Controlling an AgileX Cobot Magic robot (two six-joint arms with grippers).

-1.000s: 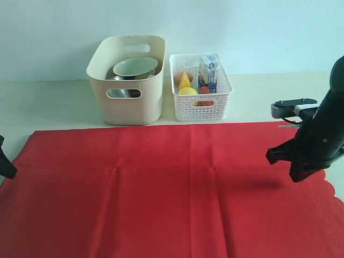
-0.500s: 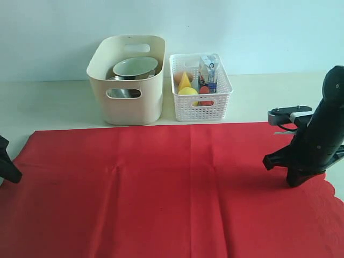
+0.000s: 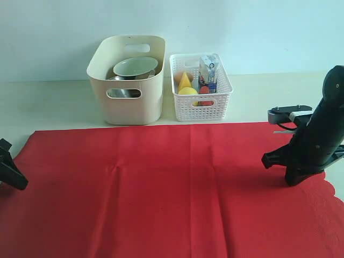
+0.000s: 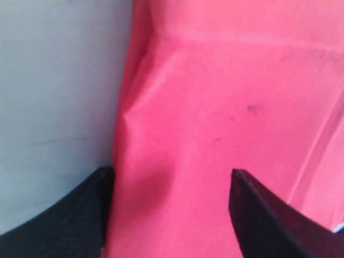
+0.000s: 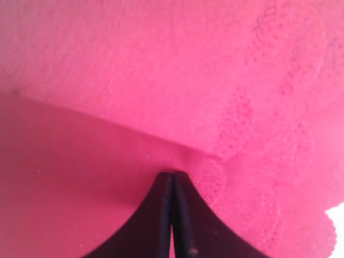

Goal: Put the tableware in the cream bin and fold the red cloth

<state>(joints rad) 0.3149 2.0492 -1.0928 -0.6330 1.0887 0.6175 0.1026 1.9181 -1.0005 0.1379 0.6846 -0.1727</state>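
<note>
Before cream bin [image 3: 148, 105], red cloth [image 3: 177, 188] lengthwise left-right

Left gripper [image 4: 172, 176] jaws apart; right gripper [image 5: 172, 177] pressed shut, seemingly angled downward

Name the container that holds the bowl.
The cream bin, left of the lattice basket: the bowl sits in it, while the basket holds a milk carton.

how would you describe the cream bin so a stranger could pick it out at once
Beyond the far edge of the big red cloth, two containers stand side by side. The cream bin is the left one in the exterior view, with a pale bowl showing inside. It is taller and smooth-walled with oval handle cutouts, unlike the smaller white lattice basket beside it.
</note>
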